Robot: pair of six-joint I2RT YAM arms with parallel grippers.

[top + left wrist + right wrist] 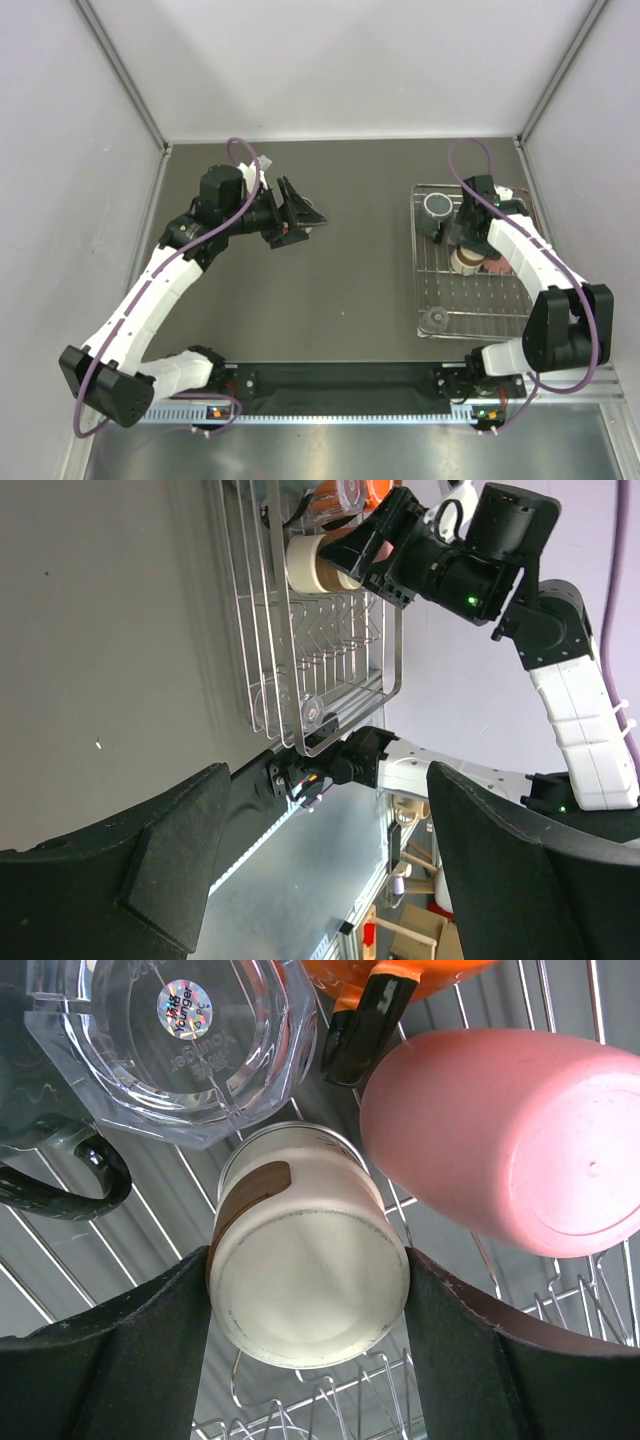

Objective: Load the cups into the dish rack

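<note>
The dish rack (418, 270) sits at the right of the table. My right gripper (464, 243) is over it, opening around a cream cup with a brown band (305, 1275), fingers touching both sides, base toward the camera. Beside it in the rack lie a pale pink cup (510, 1130), a clear cup (170, 1040) and an orange cup with a black handle (400, 975). A dark green cup (438, 206) stands at the rack's far left, and a clear cup (434, 320) at its near left. My left gripper (303, 215) is open and empty above the table's middle left.
The left wrist view shows the rack (300, 650) and the right gripper (375, 550) from the side, with the table's near rail (250, 810) below. Grey walls (60, 200) close in the left, far and right sides.
</note>
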